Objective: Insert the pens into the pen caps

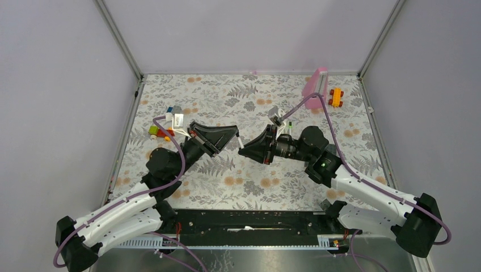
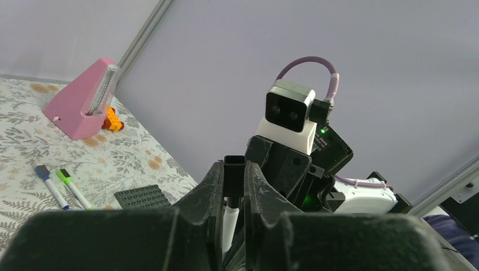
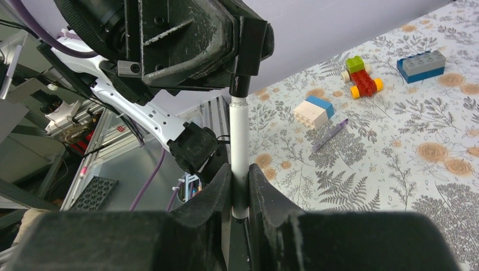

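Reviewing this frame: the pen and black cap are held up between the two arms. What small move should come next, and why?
Probably a short push of the right gripper along the axis of the pen toward the black cap, with the left gripper holding firm. The pen's tip sits at the cap's mouth and looks lined up, but full seating isn't evident.

Work surface and enclosure. The tabletop (image 1: 249, 181) is covered by a grey cloth printed with fern leaves and orange flowers. Plain, pale lilac-grey walls (image 1: 249, 34) enclose it at the rear and both sides, joined at the rear corners by aluminium posts (image 1: 119, 38). A black rail (image 1: 249, 220) spans the near edge. Illumination is even and diffuse.
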